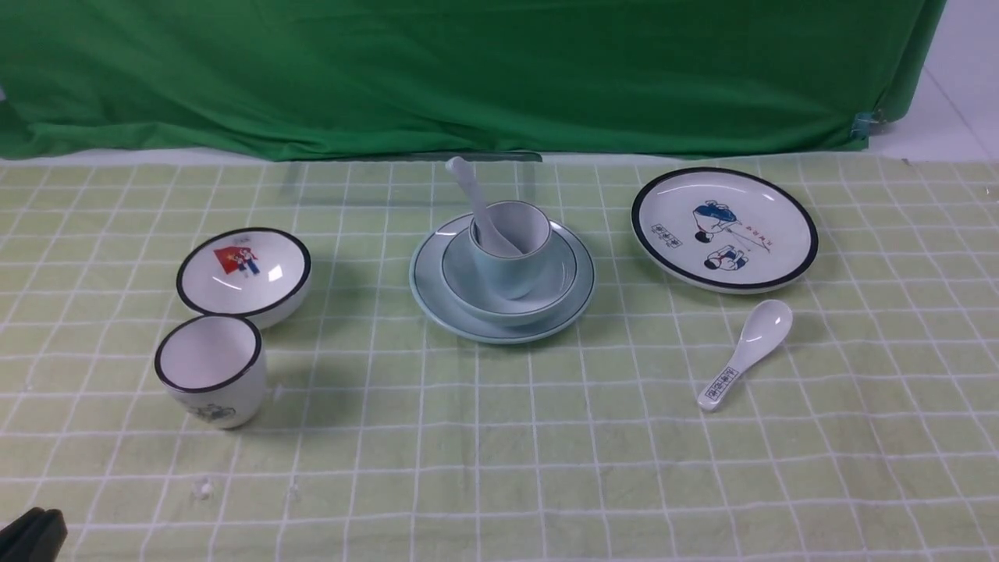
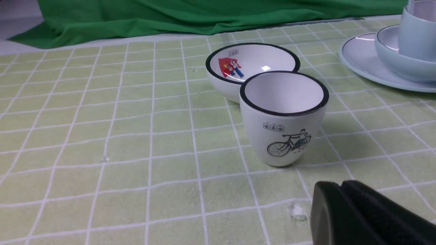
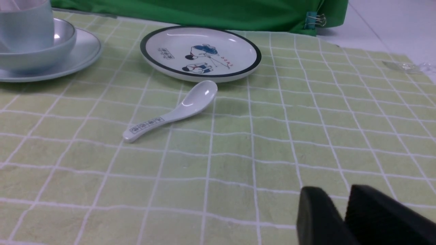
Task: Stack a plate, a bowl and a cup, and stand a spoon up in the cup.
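The pale blue-green plate (image 1: 434,290) lies mid-table. The matching bowl (image 1: 511,311) sits on it, and the cup (image 1: 506,267) stands in the bowl. The plain white spoon (image 1: 473,197) stands in the cup, its handle leaning up and to the left. The stack's edge shows in the left wrist view (image 2: 357,64) and in the right wrist view (image 3: 81,51). My left gripper (image 1: 35,524) is low at the near left corner, shut and empty (image 2: 340,185). My right gripper (image 3: 335,192) is part open and empty over the cloth; the front view does not show it.
A white black-rimmed bowl (image 1: 243,269) and a white black-rimmed cup (image 1: 211,371) stand at the left. A cartoon plate (image 1: 724,228) and a spoon with a marked handle (image 1: 745,351) lie at the right. Green cloth (image 1: 468,70) hangs behind the table.
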